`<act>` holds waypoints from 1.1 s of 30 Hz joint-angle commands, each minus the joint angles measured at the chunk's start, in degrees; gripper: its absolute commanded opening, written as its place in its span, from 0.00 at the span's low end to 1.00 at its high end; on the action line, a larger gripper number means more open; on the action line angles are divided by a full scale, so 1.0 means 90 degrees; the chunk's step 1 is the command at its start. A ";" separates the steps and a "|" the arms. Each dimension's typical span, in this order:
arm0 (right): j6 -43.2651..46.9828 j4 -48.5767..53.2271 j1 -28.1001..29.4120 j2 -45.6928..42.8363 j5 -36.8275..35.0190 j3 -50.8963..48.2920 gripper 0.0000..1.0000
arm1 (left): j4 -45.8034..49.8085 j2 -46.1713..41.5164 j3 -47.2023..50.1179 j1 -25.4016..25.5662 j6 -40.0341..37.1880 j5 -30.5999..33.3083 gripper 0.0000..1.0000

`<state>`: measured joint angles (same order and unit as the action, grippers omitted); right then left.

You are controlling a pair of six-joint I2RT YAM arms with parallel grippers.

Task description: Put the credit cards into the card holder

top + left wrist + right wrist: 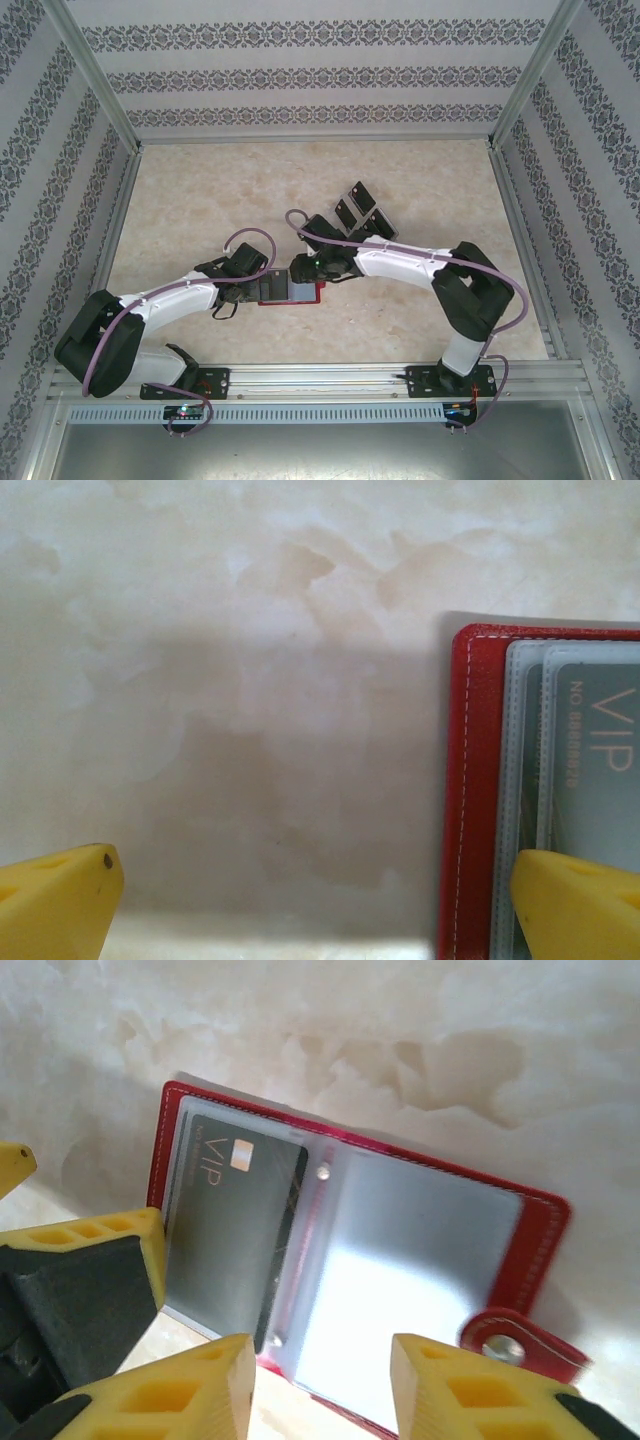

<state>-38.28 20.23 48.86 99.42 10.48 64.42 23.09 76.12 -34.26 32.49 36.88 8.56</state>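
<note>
Two arms reach inward over a pale marbled table (pixel 200 200), closed in by patterned walls (pixel 300 75) on the left, right and far sides. The left arm (pixel 160 305) bends in from the near left and the right arm (pixel 400 265) from the near right, and their wrists meet near the middle of the table, a little toward the near edge.

The card holder (pixel 420 1250) lies there, opened flat with its red cover down and its greyish clear sleeves (pixel 400 1270) facing up. The left gripper (pixel 315 905) stands wide apart with nothing between its yellow fingers. One finger hangs over bare table and the other sits over the holder's left edge, though I cannot tell whether it presses down. The right gripper (pixel 320 1390) is parted over the holder's far part, its jaws clear of each other and gripping nothing.

The remaining credit cards (pixel 357 192), several of them, lie in a loose cluster on the table, farther away and to the right of the holder, apart from it. One dark card marked VIP (pixel 235 1230) sits inside the left-hand sleeve. The red snap tab (pixel 520 1345) sticks out from the holder's right edge, unfastened, with its metal stud showing.
</note>
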 commanded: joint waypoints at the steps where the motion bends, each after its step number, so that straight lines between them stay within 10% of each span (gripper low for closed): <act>1: 0.0209 0.0465 -0.0046 -0.0415 -0.0617 -0.0218 0.45 | 0.0114 -0.0086 -0.0193 -0.0053 -0.0036 -0.0014 1.00; 21: 0.0458 0.0622 0.0243 0.0053 -0.1493 -0.0158 0.59 | 0.0309 -0.0173 -0.0713 -0.0140 -0.0079 -0.0053 1.00; 33: 0.0652 0.0673 0.0188 0.0445 -0.2202 -0.0015 0.45 | -0.0381 -0.0245 -0.0526 -0.0324 0.0199 -0.1004 1.00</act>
<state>-33.36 25.50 50.85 102.59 -6.37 63.11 22.61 74.52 -39.62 30.24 37.52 2.04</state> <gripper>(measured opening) 0.466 0.999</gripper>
